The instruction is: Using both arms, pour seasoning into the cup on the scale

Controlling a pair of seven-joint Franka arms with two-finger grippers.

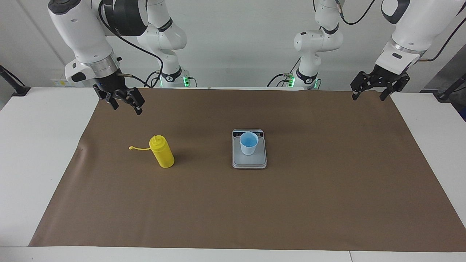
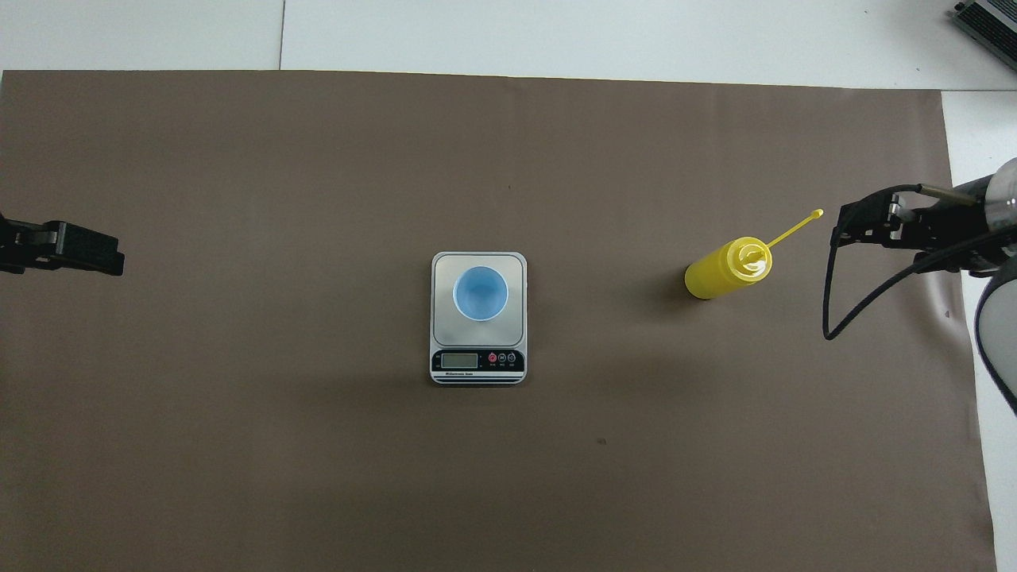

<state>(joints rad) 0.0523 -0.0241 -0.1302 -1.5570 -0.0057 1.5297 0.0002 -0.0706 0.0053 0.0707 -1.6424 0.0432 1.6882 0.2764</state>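
Note:
The yellow seasoning bottle [image 1: 162, 153] [image 2: 723, 270] stands upright on the brown mat toward the right arm's end, its cap strap [image 1: 138, 147] sticking out sideways. The light blue cup [image 1: 249, 143] [image 2: 480, 292] stands on the silver scale [image 1: 249, 162] [image 2: 442, 270] at the mat's middle. My right gripper [image 1: 124, 106] [image 2: 862, 230] hangs open and empty in the air, over the mat beside the bottle and apart from it. My left gripper [image 1: 367, 97] [image 2: 79, 250] waits open and empty over the mat's edge at the left arm's end.
A brown paper mat [image 1: 327, 189] covers most of the white table [image 1: 36, 153]. A black cable [image 2: 830, 310] loops down from the right wrist. A grey device corner [image 2: 989, 24] shows at the table's edge farthest from the robots.

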